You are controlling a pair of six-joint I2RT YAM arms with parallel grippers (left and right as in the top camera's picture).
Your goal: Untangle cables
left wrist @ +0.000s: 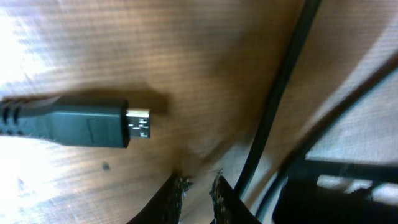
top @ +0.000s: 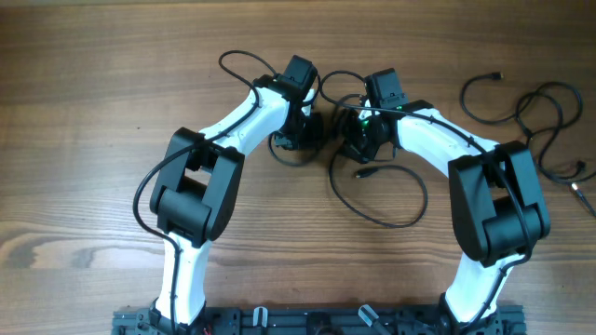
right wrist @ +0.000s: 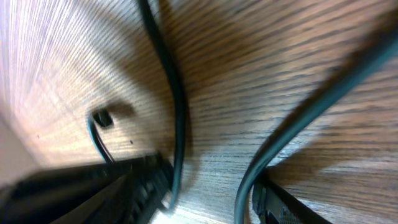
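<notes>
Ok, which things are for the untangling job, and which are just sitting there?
For the job: the tangled cables in the middle; the loose cables at the right; the plug.
Just there: the wooden table; the thick wires on the arms.

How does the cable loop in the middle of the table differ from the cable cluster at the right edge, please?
The middle cable loop is one wide, open curve, while the right cable cluster is several overlapping curls. The middle cable loop lies close beside the right tool, whereas the right cable cluster lies well away from it. Both are thin, black and rest on the wooden table.
</notes>
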